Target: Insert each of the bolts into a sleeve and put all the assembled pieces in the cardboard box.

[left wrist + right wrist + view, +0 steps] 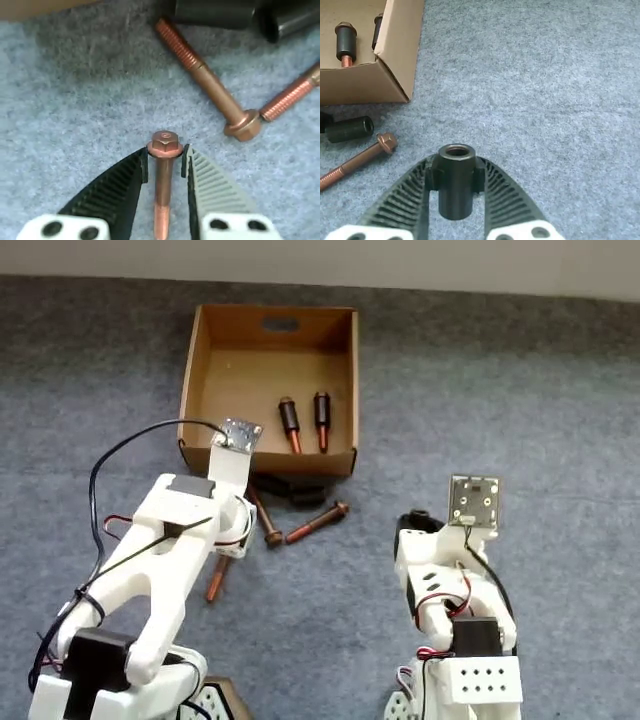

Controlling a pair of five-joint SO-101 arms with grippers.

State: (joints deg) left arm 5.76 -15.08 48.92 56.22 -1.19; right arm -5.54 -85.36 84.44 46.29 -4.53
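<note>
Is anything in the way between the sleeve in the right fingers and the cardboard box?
Yes, low things: a loose bolt and loose sleeves lie on the carpet by the cardboard box, whose front wall the held sleeve must also clear. Nothing taller stands between.

The grey carpet (560,390) was lit brightly and evenly from above by soft, diffuse light, so that only faint, soft-edged shadows were cast; the darkest was gathered along the foot of the front wall of the cardboard box (195,360) and beneath the arms. In the left wrist view a warm sheen was picked out on the head of the bolt (164,145), pale glare was laid along the loose sleeves (215,12), and the carpet beside them was dimmed by shadow. In the right wrist view a dull highlight was caught on the rim of the sleeve (453,182).
</note>
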